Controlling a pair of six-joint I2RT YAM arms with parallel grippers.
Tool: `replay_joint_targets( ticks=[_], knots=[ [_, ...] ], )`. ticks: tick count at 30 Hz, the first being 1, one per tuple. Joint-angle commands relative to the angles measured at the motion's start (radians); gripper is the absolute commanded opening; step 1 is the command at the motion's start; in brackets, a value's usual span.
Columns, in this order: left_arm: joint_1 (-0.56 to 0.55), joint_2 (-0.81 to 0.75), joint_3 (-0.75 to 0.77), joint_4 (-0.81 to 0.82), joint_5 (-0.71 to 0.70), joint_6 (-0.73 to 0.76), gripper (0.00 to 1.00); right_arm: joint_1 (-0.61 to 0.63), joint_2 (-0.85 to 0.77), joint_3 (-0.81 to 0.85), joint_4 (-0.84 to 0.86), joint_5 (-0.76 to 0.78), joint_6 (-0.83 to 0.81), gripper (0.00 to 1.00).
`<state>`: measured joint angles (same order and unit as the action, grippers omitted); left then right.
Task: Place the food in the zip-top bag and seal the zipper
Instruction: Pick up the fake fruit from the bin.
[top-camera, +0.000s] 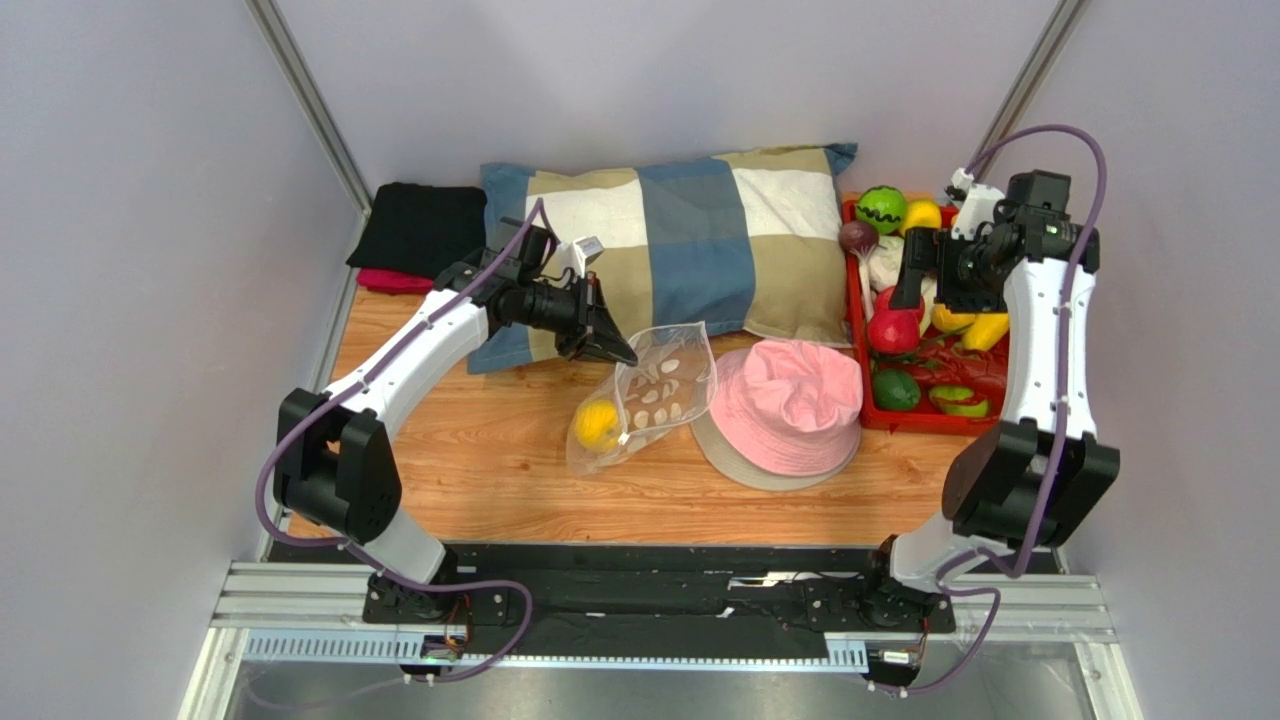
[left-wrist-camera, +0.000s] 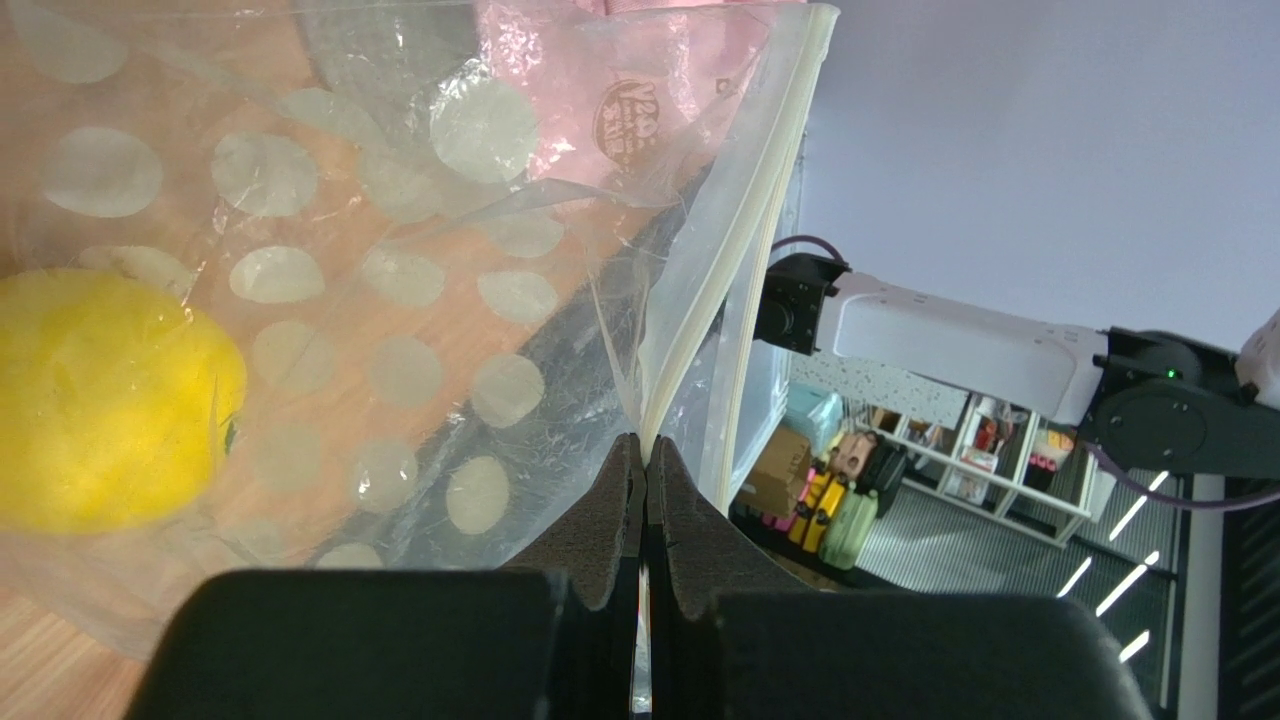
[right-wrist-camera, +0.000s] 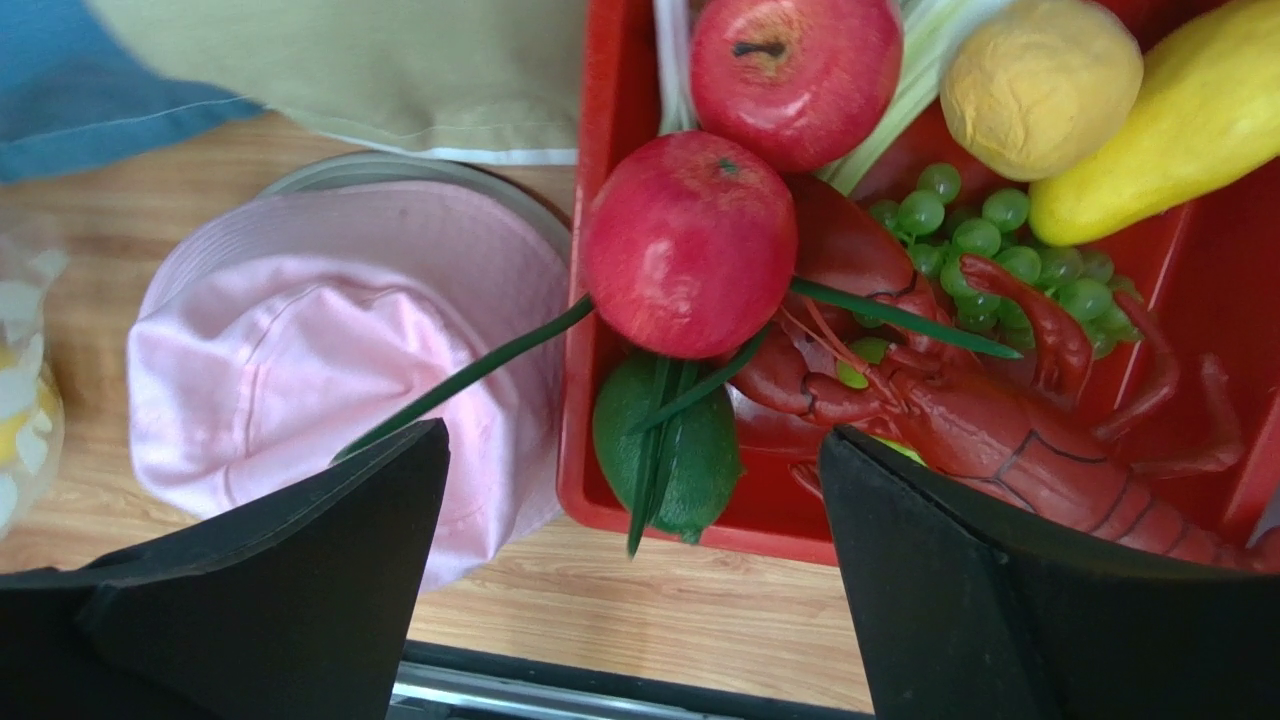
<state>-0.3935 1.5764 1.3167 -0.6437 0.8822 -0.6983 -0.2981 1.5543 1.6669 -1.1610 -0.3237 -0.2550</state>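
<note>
The clear dotted zip-top bag (top-camera: 657, 393) lies on the wooden table with a yellow lemon (top-camera: 597, 426) inside it. My left gripper (top-camera: 619, 351) is shut on the bag's zipper strip (left-wrist-camera: 747, 225) and holds that edge up; the lemon (left-wrist-camera: 105, 398) shows through the plastic. My right gripper (top-camera: 917, 285) is wide open and empty above the red tray (top-camera: 860, 323). Below it (right-wrist-camera: 631, 443) lie a red pomegranate (right-wrist-camera: 688, 243), a red apple (right-wrist-camera: 793, 68), a green lime (right-wrist-camera: 669, 450), green grapes (right-wrist-camera: 992, 240), yellow fruits (right-wrist-camera: 1040, 83) and spring onion leaves (right-wrist-camera: 466, 375).
A pink hat (top-camera: 789, 405) lies between the bag and the tray. A red lobster toy (right-wrist-camera: 962, 413) lies in the tray. A checked pillow (top-camera: 676, 240) is at the back, with a black cloth (top-camera: 421, 225) to its left. Walls close in on both sides.
</note>
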Motion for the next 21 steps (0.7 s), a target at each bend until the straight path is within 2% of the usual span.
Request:
replay_joint_targets(
  ticks=[1, 14, 21],
  knots=[
    [-0.007, -0.019, 0.009, 0.027, -0.008, -0.004, 0.0, 0.004, 0.105, 0.022, 0.078, 0.113, 0.152, 0.98],
    [-0.007, 0.004, 0.012, 0.027, -0.014, -0.001, 0.0, 0.022, 0.279, -0.013, 0.133, 0.071, 0.218, 0.97],
    [-0.008, 0.01, 0.01, 0.022, -0.014, 0.002, 0.0, 0.039, 0.294, -0.061, 0.139, 0.026, 0.244, 0.97]
  ],
)
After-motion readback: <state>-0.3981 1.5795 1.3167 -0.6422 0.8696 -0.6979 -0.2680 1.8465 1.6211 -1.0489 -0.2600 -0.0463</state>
